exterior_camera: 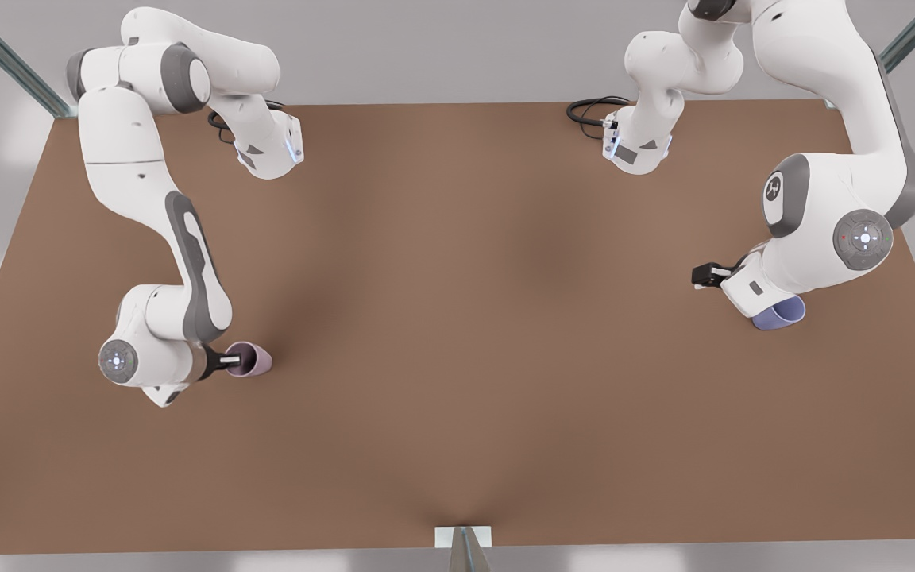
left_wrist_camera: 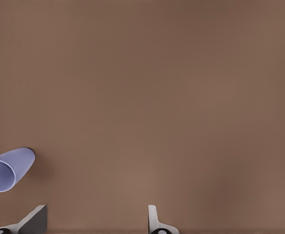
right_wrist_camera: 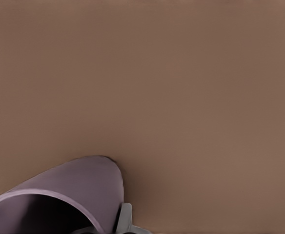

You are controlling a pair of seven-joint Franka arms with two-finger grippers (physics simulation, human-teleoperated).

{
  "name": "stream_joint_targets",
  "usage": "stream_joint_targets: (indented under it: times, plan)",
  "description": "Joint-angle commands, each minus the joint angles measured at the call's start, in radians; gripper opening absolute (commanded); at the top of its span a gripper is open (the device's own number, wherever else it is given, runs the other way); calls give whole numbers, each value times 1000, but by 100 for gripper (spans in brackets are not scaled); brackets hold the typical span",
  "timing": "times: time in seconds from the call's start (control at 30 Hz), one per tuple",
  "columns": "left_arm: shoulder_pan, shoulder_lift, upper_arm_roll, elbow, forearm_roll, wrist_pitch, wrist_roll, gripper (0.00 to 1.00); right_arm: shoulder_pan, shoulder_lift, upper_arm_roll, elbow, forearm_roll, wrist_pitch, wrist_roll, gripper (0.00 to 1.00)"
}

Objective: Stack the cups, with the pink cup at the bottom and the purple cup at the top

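Because both cups look like thin, rigid, lightweight shells with smooth tapered walls, I judge they will tip or slide easily, so the rim wall, one finger inside and one outside, is the surest place to take hold. The right hand [exterior_camera: 229, 361], at the front view's left, is grasping the pink cup [exterior_camera: 252, 359] just that way: in the right wrist view a fingertip [right_wrist_camera: 124, 217] presses the outside of the pink cup [right_wrist_camera: 69, 192] near its mouth, and the cup sits at the hand's tips, close to the tabletop [exterior_camera: 457, 318]. The left hand [left_wrist_camera: 97, 220] is released, its fingers [left_wrist_camera: 35, 218] spread wide with nothing between them. The purple cup [left_wrist_camera: 8, 168] stands just beside that hand, off to one side of its fingers, not between them; in the front view the purple cup [exterior_camera: 779, 314] peeks out from under the arm's wrist. The two cups are well apart, with bare brown tabletop between them and nothing standing in the way. A coiled black cable [exterior_camera: 591, 109] lies at the far edge, well clear of either hand.
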Motion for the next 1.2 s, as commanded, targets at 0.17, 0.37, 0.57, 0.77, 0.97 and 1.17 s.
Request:
stream_joint_targets:
  times: [0.17, 0.37, 0.57, 0.77, 0.97, 1.17]
  plan:
    - [0, -1, 2, 0, 1, -3, 2, 100, 164, 5, 8, 233, 9, -14, 332, 21]
    - [0, -1, 2, 2, 2, -2, 2, 100, 488, 225, 14, 679, -35, -129, 968, 21]
    - [19, 16, 48, 0, 13, 17, 6, 100, 554, 425, 178, 888, -23, -1, 1275, 21]
    - [224, 93, 54, -1, 14, 158, 182, 100, 583, 509, 198, 908, -34, 88, 1336, 21]
    - [330, 131, 100, -3, 22, 159, 323, 100, 577, 545, 199, 911, -34, 133, 1332, 21]
    - [355, 168, 112, -104, 19, 234, 328, 100, 581, 545, 201, 899, -32, 104, 1333, 21]
